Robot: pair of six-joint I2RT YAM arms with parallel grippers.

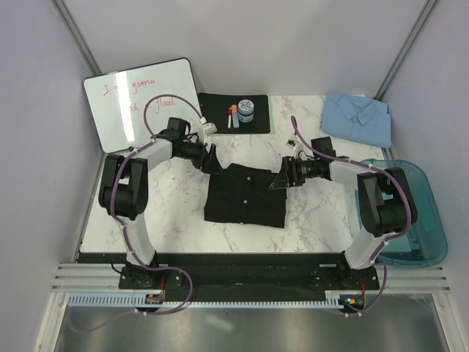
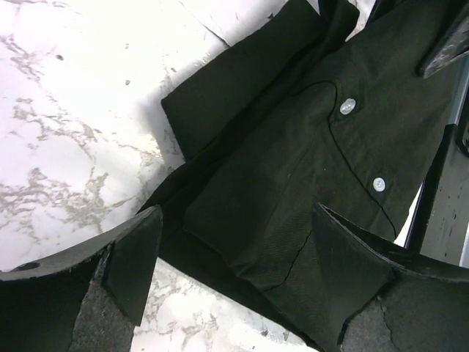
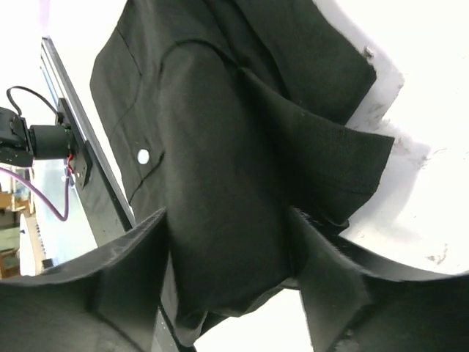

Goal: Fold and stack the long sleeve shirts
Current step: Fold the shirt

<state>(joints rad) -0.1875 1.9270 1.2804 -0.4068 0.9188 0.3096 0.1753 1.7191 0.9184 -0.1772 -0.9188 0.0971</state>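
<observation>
Black shirt folded on marble table; my left gripper and right gripper gape wide at its far corners, holding nothing; whiteboard reads "gonna" in red

Shirts: two, a black shirt and a light blue shirt
Whiteboard: one
Black mat: one
Jar: one
Markers: two
Teal bin: one
Robot arms: two
</observation>
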